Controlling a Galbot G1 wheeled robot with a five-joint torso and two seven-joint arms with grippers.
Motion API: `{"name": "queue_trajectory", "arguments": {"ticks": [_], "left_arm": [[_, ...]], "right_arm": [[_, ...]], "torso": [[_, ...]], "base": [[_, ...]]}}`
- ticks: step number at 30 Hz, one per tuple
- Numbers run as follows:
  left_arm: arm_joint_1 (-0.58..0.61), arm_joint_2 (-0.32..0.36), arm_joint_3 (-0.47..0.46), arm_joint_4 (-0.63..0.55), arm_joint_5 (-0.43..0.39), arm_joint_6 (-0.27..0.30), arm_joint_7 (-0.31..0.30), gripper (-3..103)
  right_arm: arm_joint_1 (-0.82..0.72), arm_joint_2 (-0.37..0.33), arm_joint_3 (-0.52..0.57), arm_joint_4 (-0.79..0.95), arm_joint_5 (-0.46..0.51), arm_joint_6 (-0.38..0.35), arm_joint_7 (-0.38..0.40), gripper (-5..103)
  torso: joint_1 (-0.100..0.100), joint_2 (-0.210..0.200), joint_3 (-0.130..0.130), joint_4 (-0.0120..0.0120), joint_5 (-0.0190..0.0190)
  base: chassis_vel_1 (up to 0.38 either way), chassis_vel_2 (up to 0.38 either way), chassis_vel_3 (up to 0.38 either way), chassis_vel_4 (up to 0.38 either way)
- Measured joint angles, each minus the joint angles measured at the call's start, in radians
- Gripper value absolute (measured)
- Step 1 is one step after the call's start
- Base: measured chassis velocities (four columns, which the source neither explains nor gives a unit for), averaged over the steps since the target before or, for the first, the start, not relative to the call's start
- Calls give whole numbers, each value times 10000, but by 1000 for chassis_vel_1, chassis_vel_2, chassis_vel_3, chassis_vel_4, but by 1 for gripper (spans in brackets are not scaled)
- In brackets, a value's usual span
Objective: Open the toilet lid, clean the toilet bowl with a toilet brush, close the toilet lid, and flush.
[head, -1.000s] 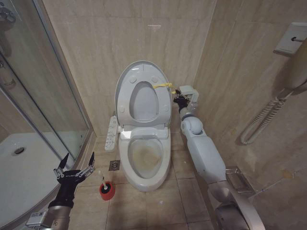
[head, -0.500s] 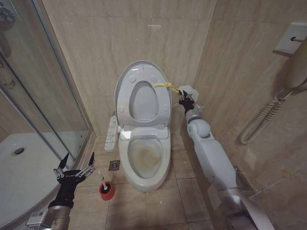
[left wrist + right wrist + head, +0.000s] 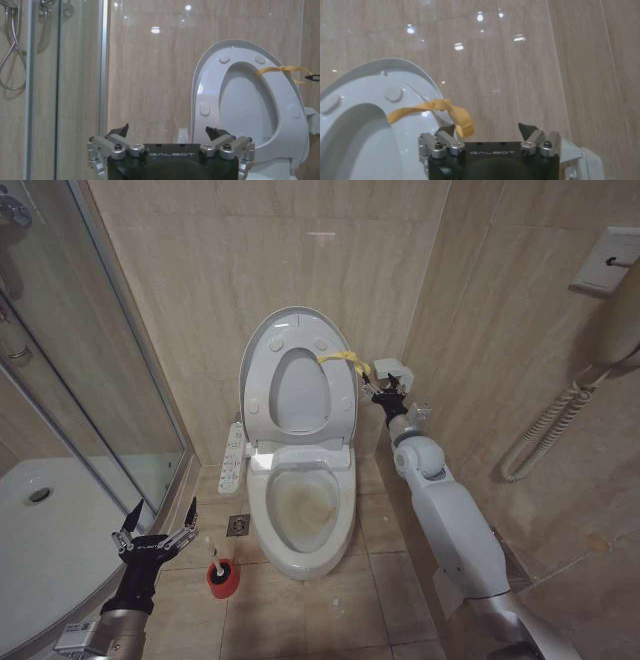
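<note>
The toilet lid (image 3: 297,380) stands upright against the wall at 12 o'clock, the stained toilet bowl (image 3: 303,515) open below it. My right gripper (image 3: 380,391) hangs at 1 o'clock beside the yellow loop tag (image 3: 340,359), fingers spread, empty. My left gripper (image 3: 155,525) waits at 8 o'clock, wide open, beside the toilet brush (image 3: 221,571).

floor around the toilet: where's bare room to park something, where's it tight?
Free: tiles in front of the toilet bowl, and the strip between it and the right arm. Crowded: bowl's left side, where the toilet brush, floor drain and open left claw sit by the shower door.
</note>
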Motion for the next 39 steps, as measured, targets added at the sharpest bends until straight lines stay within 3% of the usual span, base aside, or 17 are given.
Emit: {"name": "queue_trajectory", "arguments": {"ticks": [1,7,8,18,29,39], "left_arm": [[0,0,0,0,0,0,0,100],[0,0,0,0,0,0,1,100],[0,0,0,1,0,0,0,100],[0,0,0,0,0,0,1,100],[0,0,0,0,0,0,0,100],[0,0,0,0,0,0,0,100]], "right_arm": [[-47,-38,-23,144,52,-35,20,92],[-559,-184,-21,972,252,-159,184,92],[-738,-228,0,1156,295,-165,202,100],[-2338,-547,438,2527,338,-156,390,100],[-5192,-623,1395,4520,16,-90,460,100],[-7515,10,1936,5803,-679,160,288,100]], "torso": [[0,0,0,-1,0],[0,0,0,-1,1],[0,0,0,-1,0],[0,0,0,-4,1],[-1,1,-1,-2,1],[-1,1,-1,-2,0]], "base": [[0,0,0,0],[0,0,0,0],[0,0,0,0],[0,0,0,0],[0,0,0,0],[0,0,0,0]]}}
